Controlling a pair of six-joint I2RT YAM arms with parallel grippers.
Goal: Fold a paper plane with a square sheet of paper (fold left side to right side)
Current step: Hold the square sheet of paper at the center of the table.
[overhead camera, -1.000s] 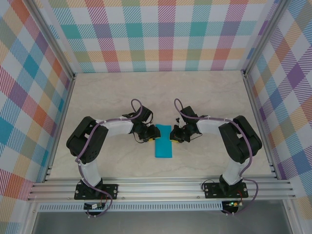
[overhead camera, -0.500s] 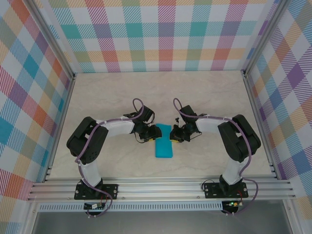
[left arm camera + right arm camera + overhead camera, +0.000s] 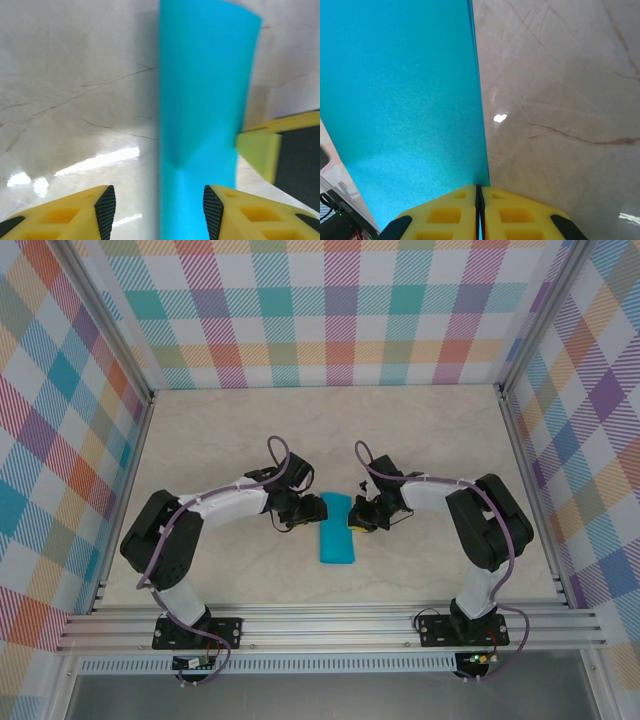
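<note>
As seen from the top external camera, the square sheet of paper (image 3: 337,535) lies on the pale marbled table (image 3: 420,440), folded into a narrow upright strip, roughly midway between the two arms. The left gripper (image 3: 312,510) sits at the strip's upper left edge, and the right gripper (image 3: 356,518) at its upper right edge. The two face each other across the paper. Plaid walls (image 3: 340,310) enclose the table on three sides.

Left wrist view: the paper (image 3: 200,100) runs from top to bottom of the picture. The left gripper (image 3: 159,202) has its jaws parted. Bare table shows between the left pad (image 3: 106,207) and the paper's left edge, while the right pad (image 3: 212,210) lies against the strip. Nothing is clamped. A yellow finger (image 3: 257,152) of the right gripper touches the paper's right edge. A grey shadow follows the paper's left edge on the table.

Right wrist view: the right gripper (image 3: 479,195) has its jaws clenched tight, only a hairline seam between the yellow fingers (image 3: 445,215). The paper (image 3: 405,100) covers the left half of the picture. Its straight edge runs down to the seam. Whether that edge is pinched between the tips or merely meets them cannot be told.
</note>
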